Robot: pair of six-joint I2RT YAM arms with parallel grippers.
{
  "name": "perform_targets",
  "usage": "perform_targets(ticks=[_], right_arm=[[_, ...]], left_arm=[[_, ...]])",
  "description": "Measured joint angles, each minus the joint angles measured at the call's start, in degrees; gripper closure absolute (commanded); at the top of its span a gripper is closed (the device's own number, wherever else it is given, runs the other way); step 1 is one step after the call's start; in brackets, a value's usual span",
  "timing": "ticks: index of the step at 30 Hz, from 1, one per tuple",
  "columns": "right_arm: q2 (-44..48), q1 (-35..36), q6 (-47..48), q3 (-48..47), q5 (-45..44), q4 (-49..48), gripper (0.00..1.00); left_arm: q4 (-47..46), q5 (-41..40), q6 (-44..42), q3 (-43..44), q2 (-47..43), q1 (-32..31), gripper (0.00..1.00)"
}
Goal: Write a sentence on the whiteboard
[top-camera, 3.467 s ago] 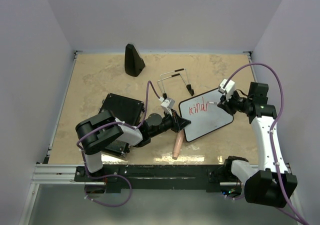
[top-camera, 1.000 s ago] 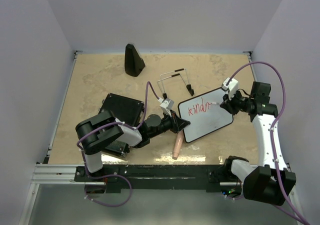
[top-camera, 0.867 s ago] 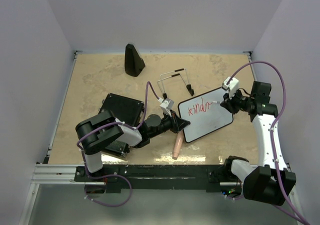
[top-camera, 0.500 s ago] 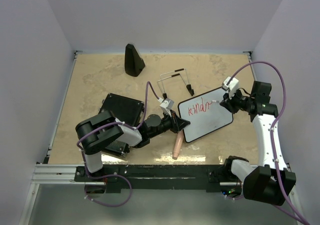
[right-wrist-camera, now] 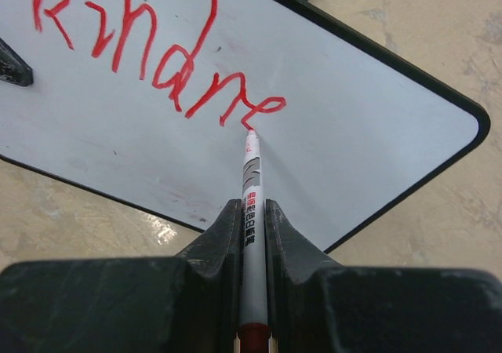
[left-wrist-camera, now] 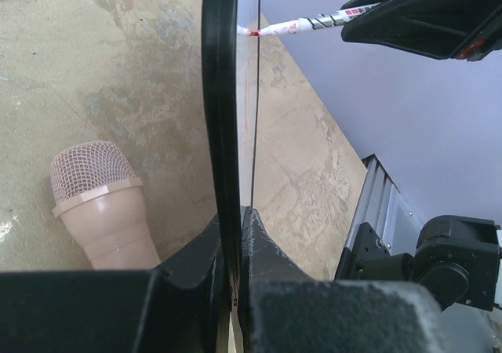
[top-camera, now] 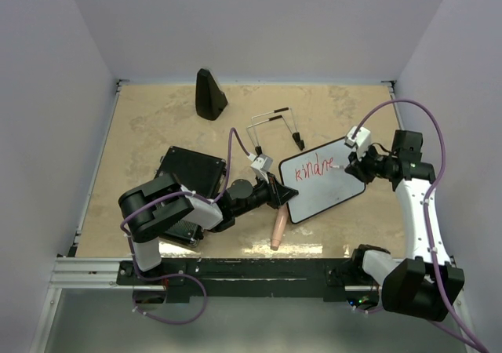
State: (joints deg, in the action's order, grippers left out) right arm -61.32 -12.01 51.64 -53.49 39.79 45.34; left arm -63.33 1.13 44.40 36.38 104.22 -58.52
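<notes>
The whiteboard point(top-camera: 328, 187) stands tilted at centre right, red letters reading "kindne" point(right-wrist-camera: 157, 63) on its white face point(right-wrist-camera: 353, 133). My left gripper point(top-camera: 281, 194) is shut on the board's lower left edge; in the left wrist view the black frame point(left-wrist-camera: 222, 94) runs edge-on up from between the jaws point(left-wrist-camera: 235, 216). My right gripper point(top-camera: 351, 165) is shut on a white marker point(right-wrist-camera: 250, 180) with a red tip. That tip touches the board at the end of the last letter. The marker point(left-wrist-camera: 306, 25) also shows in the left wrist view, meeting the board near the top.
A pink microphone point(top-camera: 278, 229) lies on the table just in front of the board, close to the left fingers point(left-wrist-camera: 98, 204). A black ribbed case point(top-camera: 192, 172) lies under the left arm. A black wedge point(top-camera: 209, 94) stands at the back. Black wire legs point(top-camera: 271, 127) lie behind the board.
The right gripper has shifted the marker a little down and right along the board, adding red strokes at the word's end. The left gripper and board have stayed put.
</notes>
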Motion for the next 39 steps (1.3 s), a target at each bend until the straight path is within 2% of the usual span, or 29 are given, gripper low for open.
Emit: perform_targets(ticks=[8, 39], right_arm=[[3.52, 0.0, -4.68, 1.16, -2.67, -4.76, 1.0], [7.19, -0.37, -7.13, 1.53, -2.58, -6.32, 1.0]], left_arm=[[-0.09, 0.39, -0.52, 0.0, 0.0, -0.02, 1.0], [-0.13, 0.81, -0.55, 0.0, 0.0, -0.07, 1.0]])
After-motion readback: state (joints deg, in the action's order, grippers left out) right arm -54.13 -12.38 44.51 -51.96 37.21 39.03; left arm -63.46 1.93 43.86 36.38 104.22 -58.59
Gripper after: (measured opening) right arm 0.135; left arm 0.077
